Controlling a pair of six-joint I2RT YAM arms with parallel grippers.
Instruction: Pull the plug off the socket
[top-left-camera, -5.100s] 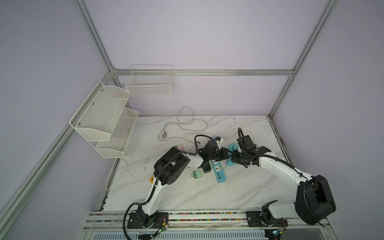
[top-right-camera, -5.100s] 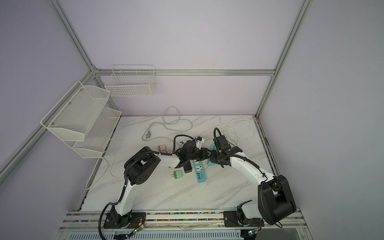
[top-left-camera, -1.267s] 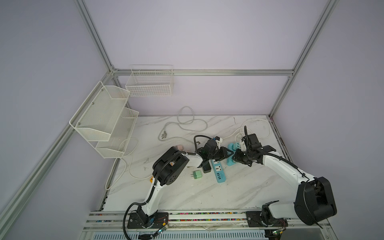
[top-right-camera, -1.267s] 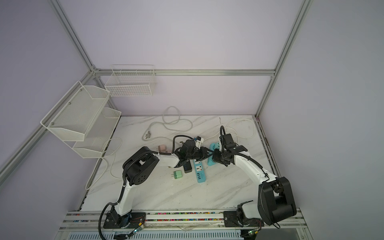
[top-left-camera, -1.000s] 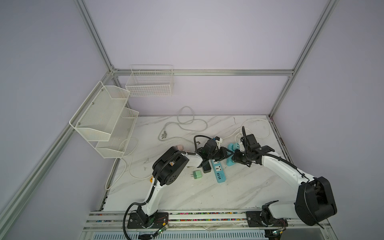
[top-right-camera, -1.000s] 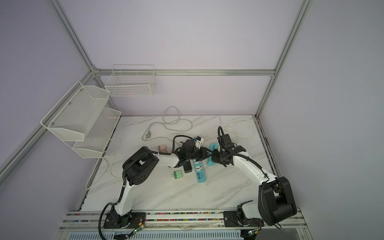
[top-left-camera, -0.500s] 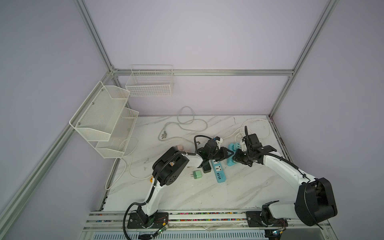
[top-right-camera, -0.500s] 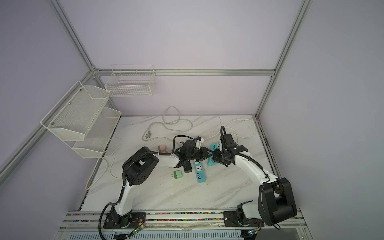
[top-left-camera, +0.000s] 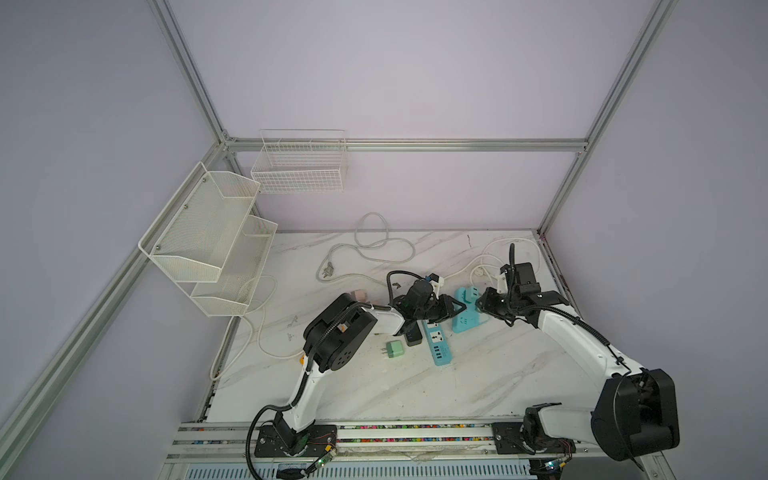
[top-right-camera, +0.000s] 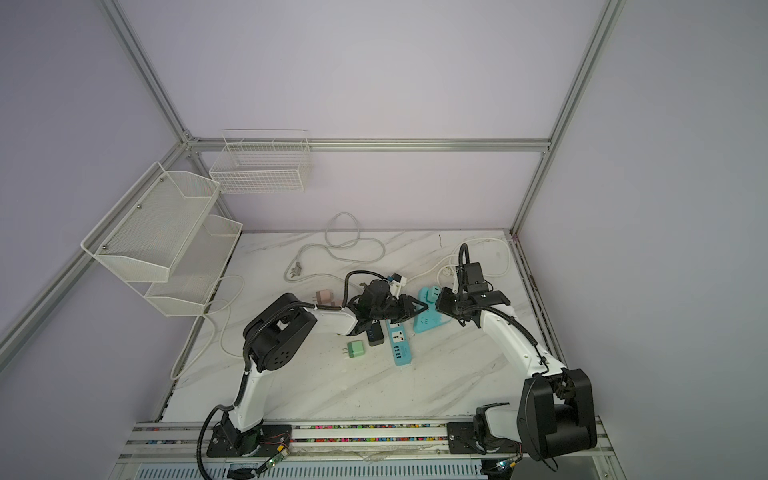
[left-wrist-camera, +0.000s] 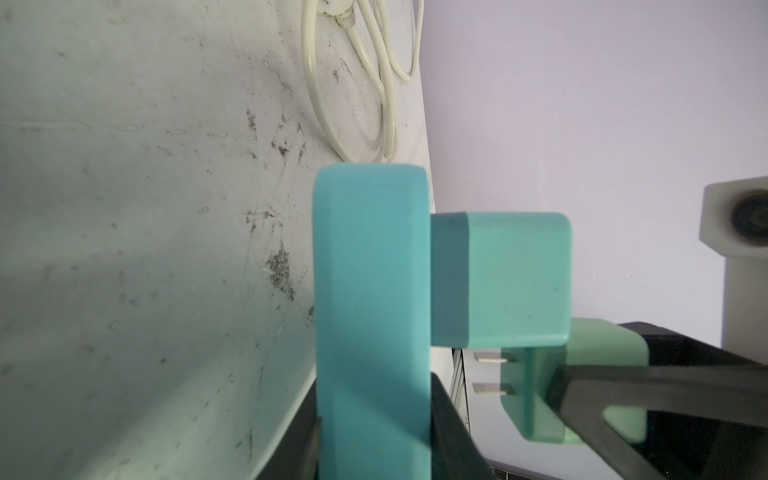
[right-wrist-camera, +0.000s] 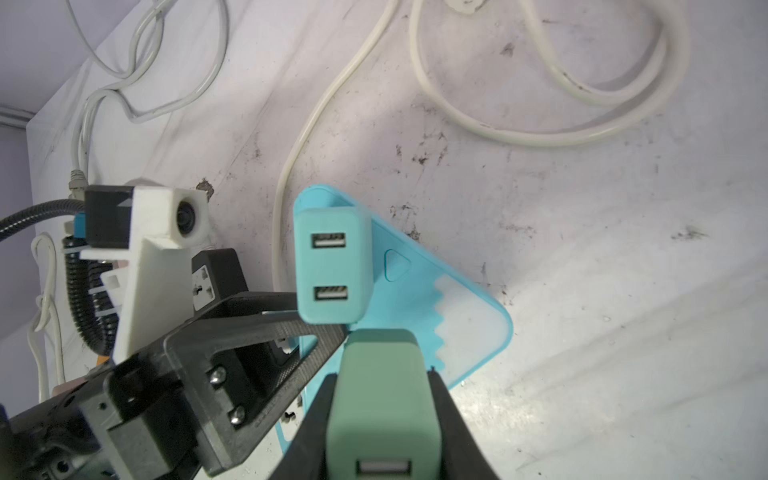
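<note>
The right gripper (right-wrist-camera: 382, 384) has shifted a little to the right. Its jaws are clamped on the green plug (left-wrist-camera: 540, 395), whose prongs hang clear of the socket (left-wrist-camera: 370, 291). The left gripper (left-wrist-camera: 378, 430) pinches that socket, right of the table's (top-left-camera: 457, 386) middle. The plug sits just beside a charger (left-wrist-camera: 511, 278) that is plugged in. A skewed pull could snag the charger and wrench the socket loose.

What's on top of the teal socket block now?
The teal USB charger, plugged in flush. The green plug is clear of the teal socket block, prongs bare, held in the right gripper. The outlet beneath the charger is covered.
</note>
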